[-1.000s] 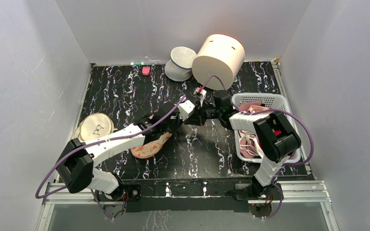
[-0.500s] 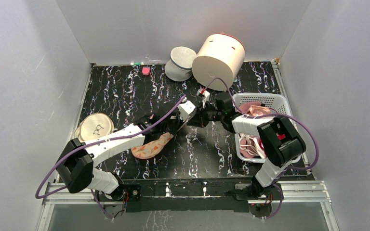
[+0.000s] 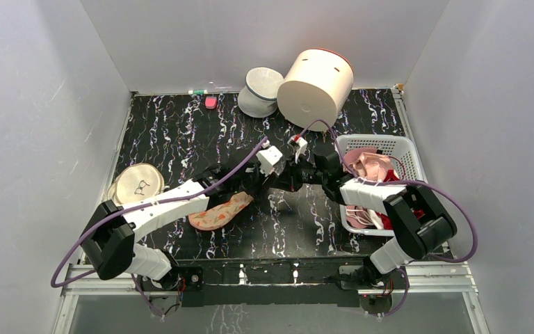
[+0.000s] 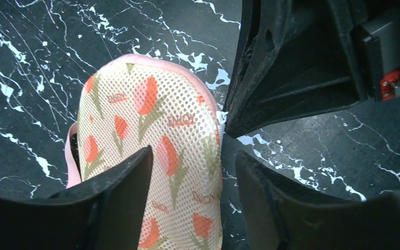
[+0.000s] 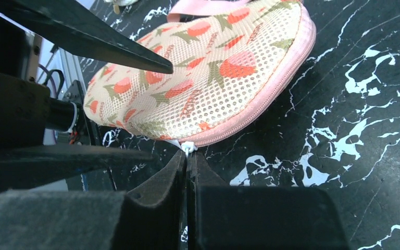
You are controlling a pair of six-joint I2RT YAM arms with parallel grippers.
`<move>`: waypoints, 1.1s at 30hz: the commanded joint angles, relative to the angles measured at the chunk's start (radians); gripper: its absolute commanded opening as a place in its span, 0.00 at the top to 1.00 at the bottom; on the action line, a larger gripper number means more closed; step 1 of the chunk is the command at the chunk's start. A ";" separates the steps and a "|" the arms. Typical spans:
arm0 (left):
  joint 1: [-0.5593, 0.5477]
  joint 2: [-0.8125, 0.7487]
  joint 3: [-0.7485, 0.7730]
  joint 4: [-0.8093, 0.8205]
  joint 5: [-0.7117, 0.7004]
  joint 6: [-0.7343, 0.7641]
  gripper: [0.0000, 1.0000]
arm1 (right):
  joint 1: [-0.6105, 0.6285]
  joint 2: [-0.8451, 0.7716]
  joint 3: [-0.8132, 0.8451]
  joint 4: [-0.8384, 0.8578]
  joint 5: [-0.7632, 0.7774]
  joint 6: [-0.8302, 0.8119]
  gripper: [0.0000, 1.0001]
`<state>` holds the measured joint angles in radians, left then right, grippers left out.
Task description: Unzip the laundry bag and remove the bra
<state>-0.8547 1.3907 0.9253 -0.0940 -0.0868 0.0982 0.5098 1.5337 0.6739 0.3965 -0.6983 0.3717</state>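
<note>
— So, where is the laundry bag [image 3: 220,212] lying?
— We see it with one end held up off the counter [image 3: 167,132], left of the middle and closer to the near edge than the far one. It lies slantwise. It is peach mesh printed with red and green flowers, with pink zip edging.
— And our right gripper [image 5: 187,159]?
— It is pressed together on the small white zip pull [image 5: 188,148], at the end of the bag that points toward the middle of the counter. From the right wrist, the stretch of zip we can see looks closed.
— The left gripper [image 4: 192,156]?
— It is spread wide and hangs over that same end of the bag. One finger [image 4: 120,192] stands above the printed mesh, and the other is beside the bag over bare counter. We cannot tell whether either one touches the cloth.
— Are the two close together?
— Yes. In the left wrist view the right gripper's tip sits right at the bag's rim.
— What else do we have around?
— A white basket [image 3: 389,142] stands at the right edge with pink and dark red cloth in it. A big cream cylinder [image 3: 316,87] is tilted at the far edge, with a white round thing [image 3: 261,87] just beside it. A small pink thing [image 3: 211,103] lies along that same far edge. A round flat pouch [image 3: 138,182] rests by the left edge.
</note>
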 commanded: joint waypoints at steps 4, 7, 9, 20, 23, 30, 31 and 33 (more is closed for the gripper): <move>-0.001 -0.098 -0.035 0.054 0.059 -0.038 0.30 | 0.020 -0.067 -0.020 0.094 0.028 0.055 1.00; -0.008 -0.110 -0.031 0.035 0.081 -0.040 0.18 | 0.022 -0.063 -0.019 0.093 0.013 0.059 1.00; -0.015 -0.108 -0.018 0.009 0.082 -0.034 0.14 | 0.023 -0.061 -0.018 0.092 0.011 0.061 1.00; -0.029 -0.075 -0.013 -0.022 0.090 -0.056 0.22 | 0.023 -0.102 -0.019 0.041 0.029 0.034 1.00; -0.030 -0.100 -0.054 0.021 0.029 -0.094 0.25 | 0.024 -0.099 -0.019 0.038 0.016 0.029 1.00; -0.030 -0.128 -0.044 -0.004 -0.099 -0.126 0.20 | 0.024 -0.118 -0.029 0.024 0.016 0.023 1.00; -0.029 -0.123 -0.039 -0.017 -0.112 -0.136 0.19 | 0.025 -0.123 -0.026 0.011 0.020 0.017 1.00; -0.030 -0.116 -0.040 -0.027 -0.122 -0.136 0.17 | 0.025 -0.131 -0.022 -0.010 0.026 0.004 1.00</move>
<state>-0.8795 1.3052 0.8551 -0.0895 -0.1406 -0.0101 0.5301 1.4536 0.6441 0.3801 -0.6781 0.4114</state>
